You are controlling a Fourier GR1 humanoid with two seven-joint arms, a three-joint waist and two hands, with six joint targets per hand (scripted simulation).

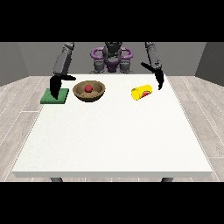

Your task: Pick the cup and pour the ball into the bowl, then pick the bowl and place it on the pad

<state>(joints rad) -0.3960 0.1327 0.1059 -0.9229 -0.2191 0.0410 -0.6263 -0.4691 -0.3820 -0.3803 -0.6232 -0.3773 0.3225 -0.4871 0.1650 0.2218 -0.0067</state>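
A brown bowl (89,91) stands on the white table (113,135) at the back, left of centre, with a red ball (89,88) inside it. A yellow cup (141,92) lies on its side to the right of the bowl, its mouth facing left and a red patch on its side. A green pad (55,96) lies flat at the table's left edge. The hand at the view's left (55,86) hangs over the pad, fingers pointing down and straight. The hand at the view's right (159,79) hovers just right of the cup, apart from it, fingers relaxed and holding nothing.
The robot's torso (112,59) stands behind the table's far edge. Wooden floor surrounds the table. The table's front edge lies near the bottom of the view.
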